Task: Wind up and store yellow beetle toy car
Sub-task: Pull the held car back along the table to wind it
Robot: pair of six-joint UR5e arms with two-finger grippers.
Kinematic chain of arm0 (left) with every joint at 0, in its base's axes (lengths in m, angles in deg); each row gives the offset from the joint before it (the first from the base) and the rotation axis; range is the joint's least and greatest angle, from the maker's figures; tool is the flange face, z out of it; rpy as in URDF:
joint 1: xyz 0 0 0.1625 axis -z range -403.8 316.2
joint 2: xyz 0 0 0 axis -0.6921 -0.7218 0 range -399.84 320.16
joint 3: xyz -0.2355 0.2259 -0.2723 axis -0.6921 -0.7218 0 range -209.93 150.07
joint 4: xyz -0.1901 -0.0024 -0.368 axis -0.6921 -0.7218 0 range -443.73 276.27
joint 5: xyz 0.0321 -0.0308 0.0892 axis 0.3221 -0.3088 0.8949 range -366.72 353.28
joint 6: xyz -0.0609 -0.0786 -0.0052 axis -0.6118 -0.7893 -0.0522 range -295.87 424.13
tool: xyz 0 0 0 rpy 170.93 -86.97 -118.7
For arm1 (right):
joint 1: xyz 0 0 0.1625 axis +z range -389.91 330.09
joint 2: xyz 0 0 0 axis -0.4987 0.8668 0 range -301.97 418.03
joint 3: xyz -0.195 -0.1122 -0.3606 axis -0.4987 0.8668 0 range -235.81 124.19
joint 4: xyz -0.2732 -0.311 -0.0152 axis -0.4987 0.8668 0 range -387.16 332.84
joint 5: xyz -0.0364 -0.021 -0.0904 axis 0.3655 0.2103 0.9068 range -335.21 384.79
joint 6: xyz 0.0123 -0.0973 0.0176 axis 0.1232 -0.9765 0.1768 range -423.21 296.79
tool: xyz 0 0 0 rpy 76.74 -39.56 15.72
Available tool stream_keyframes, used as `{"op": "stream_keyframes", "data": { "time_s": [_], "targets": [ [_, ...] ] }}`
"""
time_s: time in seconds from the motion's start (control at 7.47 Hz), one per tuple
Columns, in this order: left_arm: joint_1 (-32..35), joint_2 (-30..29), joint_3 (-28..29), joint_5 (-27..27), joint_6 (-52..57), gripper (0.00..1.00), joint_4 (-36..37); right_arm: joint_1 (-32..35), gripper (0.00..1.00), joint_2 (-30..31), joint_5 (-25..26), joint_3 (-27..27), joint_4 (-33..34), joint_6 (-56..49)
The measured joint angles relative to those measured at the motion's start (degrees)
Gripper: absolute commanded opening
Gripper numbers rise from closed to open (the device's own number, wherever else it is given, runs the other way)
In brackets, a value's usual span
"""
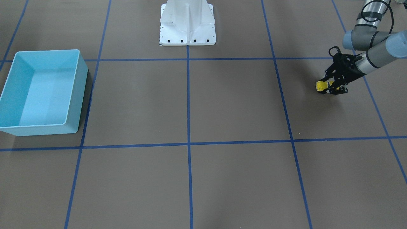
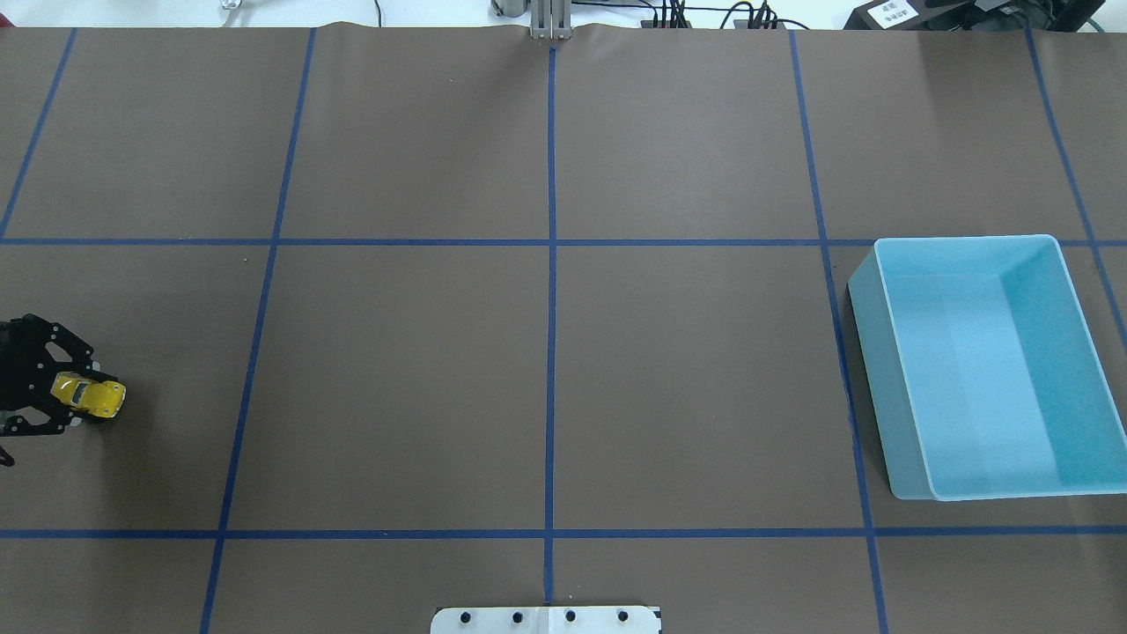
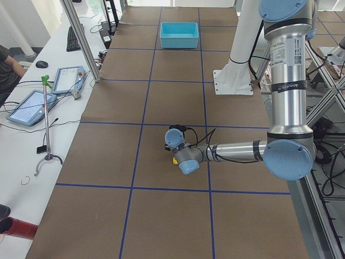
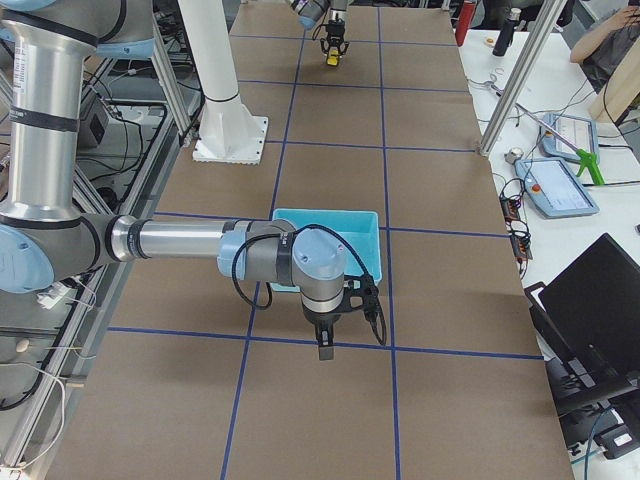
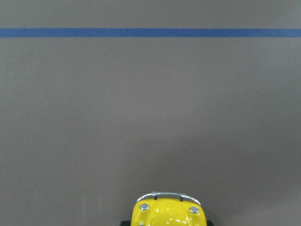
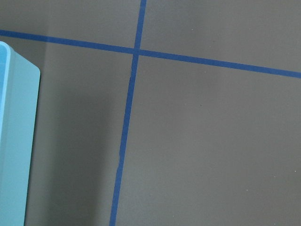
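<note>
The yellow beetle toy car sits between the fingers of my left gripper, low at the table surface near the table's left end. The same grip shows in the overhead view, with the car in the gripper. The left wrist view shows only the car's yellow nose and chrome bumper. The light blue bin stands empty far to the right. My right gripper points down beside the bin; I cannot tell whether it is open or shut.
The white robot base stands at the table's near-robot edge. Blue tape lines divide the brown table cover into squares. The bin's corner shows in the right wrist view. Operators' desks with tablets lie beyond the far edge.
</note>
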Motion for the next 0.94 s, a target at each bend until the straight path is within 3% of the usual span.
{"op": "stream_keyframes", "data": {
  "time_s": [0.94],
  "targets": [
    [1.09,0.98,2.32,-0.84,-0.05,0.00,-3.04,0.00,1.00,-0.08,-0.06,-0.04,0.00,0.00]
  ]
}}
